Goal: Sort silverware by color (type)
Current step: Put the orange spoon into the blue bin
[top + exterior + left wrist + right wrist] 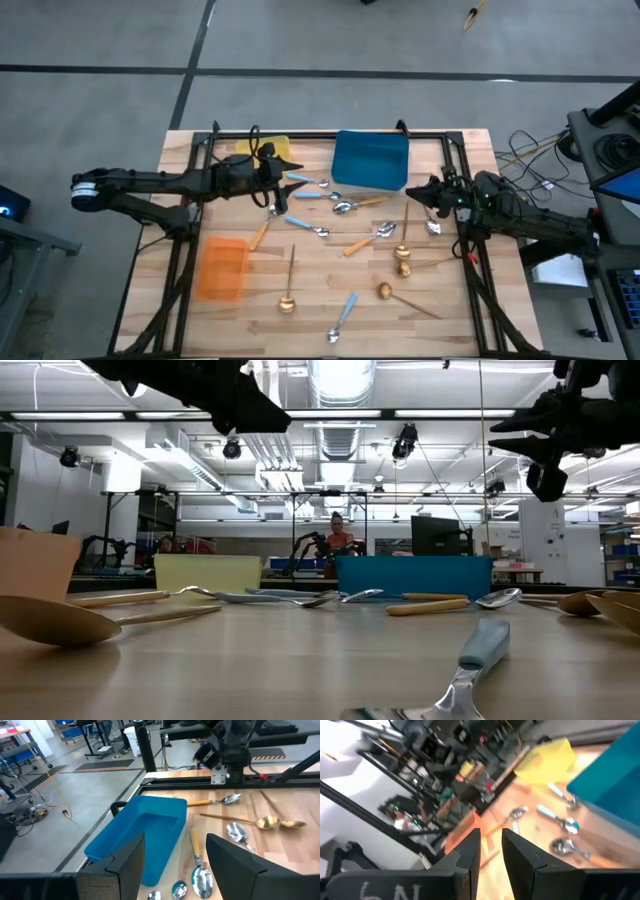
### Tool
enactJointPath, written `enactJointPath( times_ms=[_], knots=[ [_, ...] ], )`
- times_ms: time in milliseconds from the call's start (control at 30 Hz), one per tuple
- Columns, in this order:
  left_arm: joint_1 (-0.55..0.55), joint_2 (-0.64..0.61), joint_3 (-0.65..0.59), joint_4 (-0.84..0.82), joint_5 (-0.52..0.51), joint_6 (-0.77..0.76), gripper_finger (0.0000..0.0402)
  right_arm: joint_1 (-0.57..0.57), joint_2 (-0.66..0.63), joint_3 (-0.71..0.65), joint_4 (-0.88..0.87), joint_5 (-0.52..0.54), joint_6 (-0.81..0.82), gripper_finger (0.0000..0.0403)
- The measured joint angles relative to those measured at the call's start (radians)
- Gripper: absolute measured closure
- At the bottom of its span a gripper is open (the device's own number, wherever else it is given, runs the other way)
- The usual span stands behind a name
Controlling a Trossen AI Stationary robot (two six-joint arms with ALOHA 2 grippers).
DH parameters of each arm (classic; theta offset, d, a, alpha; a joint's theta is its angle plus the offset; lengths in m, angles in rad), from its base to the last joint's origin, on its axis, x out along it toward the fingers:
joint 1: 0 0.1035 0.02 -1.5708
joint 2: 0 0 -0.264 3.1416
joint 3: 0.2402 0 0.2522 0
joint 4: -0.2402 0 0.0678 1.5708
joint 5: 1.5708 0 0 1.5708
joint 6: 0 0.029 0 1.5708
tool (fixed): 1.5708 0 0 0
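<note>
You have a light wooden slatted table [330, 335] with three plastic trays on it: yellow [272, 147] and blue [371, 160] along the far edge, orange [222, 268] near your left. Small blue-handled [304, 225], orange-handled [357, 245] and all-gold [289, 286] spoons lie scattered loose across the boards between them.

Both dark arms are held above the desk, raised clear of its surface — in the low view they are seen only along the upper edge. The left arm is stretched in from the left side, its wrist kept roughly level, and the left gripper [290, 163] is poised over the far left part of the desk with its jaws about half open and nothing between them. The right arm is reached in from the right side; the right gripper [410, 192] is pointed toward the middle, its jaws parted only narrowly — nothing is gripped.
</note>
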Motion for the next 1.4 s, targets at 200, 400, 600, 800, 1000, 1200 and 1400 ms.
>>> enactJointPath(
  times_ms=[200, 400, 600, 800, 1000, 1200, 1400],
  knots=[
    [0.001, 0.018, 0.002, -0.001, -0.001, 0.013, 0.0208, 0.044, 0.189, 0.128, -0.044, 0.001, -0.093, 0.0333],
    [0.002, 0.022, 0.005, 0.0, -0.017, 0.032, 0.0208, 0.077, 0.381, 0.283, -0.132, 0.014, -0.219, 0.0333],
    [0.002, 0.014, 0.005, -0.001, -0.112, 0.033, 0.0208, 0.12, 0.549, 0.43, -0.282, 0.017, -0.288, 0.0333],
    [0.002, -0.001, 0.006, -0.041, -0.139, 0.043, 0.0208, 0.179, 0.713, 0.58, -0.459, 0.017, -0.343, 0.0333],
    [0.002, -0.07, 0.006, -0.207, -0.285, 0.009, 0.0208, 0.23, 0.862, 0.707, -0.603, 0.017, -0.413, 0.0333],
    [0.0, -0.139, -0.006, -0.238, -0.289, -0.017, 0.0208, 0.267, 1.015, 0.847, -0.733, 0.017, -0.511, 0.0333],
    [0.0, -0.225, -0.064, -0.231, -0.264, -0.017, 0.0208, 0.286, 1.158, 0.98, -0.836, 0.018, -0.625, 0.0333]
  ],
)
